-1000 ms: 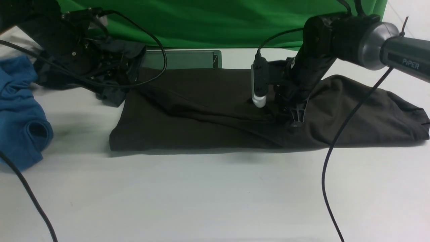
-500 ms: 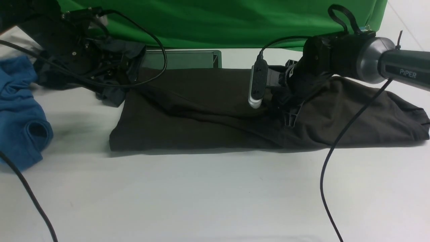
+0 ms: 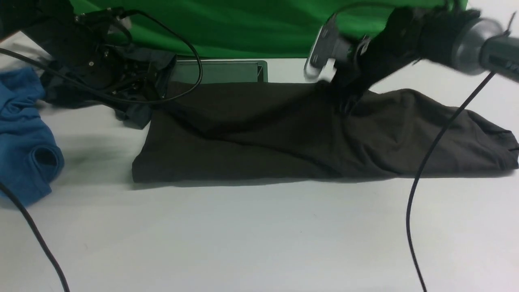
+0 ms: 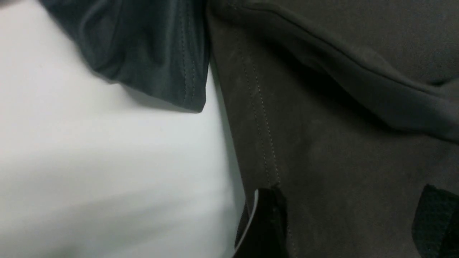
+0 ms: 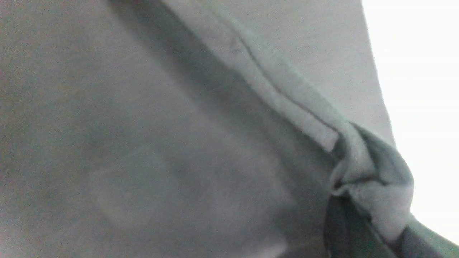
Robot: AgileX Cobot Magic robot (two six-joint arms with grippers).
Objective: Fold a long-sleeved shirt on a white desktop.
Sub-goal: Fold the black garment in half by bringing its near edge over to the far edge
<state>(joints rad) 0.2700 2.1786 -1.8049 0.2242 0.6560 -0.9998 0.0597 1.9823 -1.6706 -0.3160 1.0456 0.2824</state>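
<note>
Above the white desktop [image 3: 259, 239], right jaws pinch tented long-sleeved shirt [image 3: 243, 134]; left jaws open.

Right arm [image 3: 442, 28]: black joint housings, a silver-grey collar, and a dark forearm whose lettering is too blurred to read. A grey-white camera pod [image 3: 322, 50] sits at its wrist, with a black cable [image 3: 421, 170] trailing. Left arm [image 3: 81, 56] is all black, with small bright screws [image 3: 91, 63] and looped wires [image 3: 194, 52]. Left gripper [image 4: 344, 225]: two black fingers [image 4: 265, 222].

Left gripper [image 4: 349, 229], jaws spread, is hanging over the long-sleeved shirt [image 4: 340, 143], one finger [image 4: 265, 222] sitting at its stitched hem [image 4: 260, 118] beside the white desktop [image 4: 107, 172]; a teal-grey garment [image 4: 143, 50] is lying just beside.
</note>
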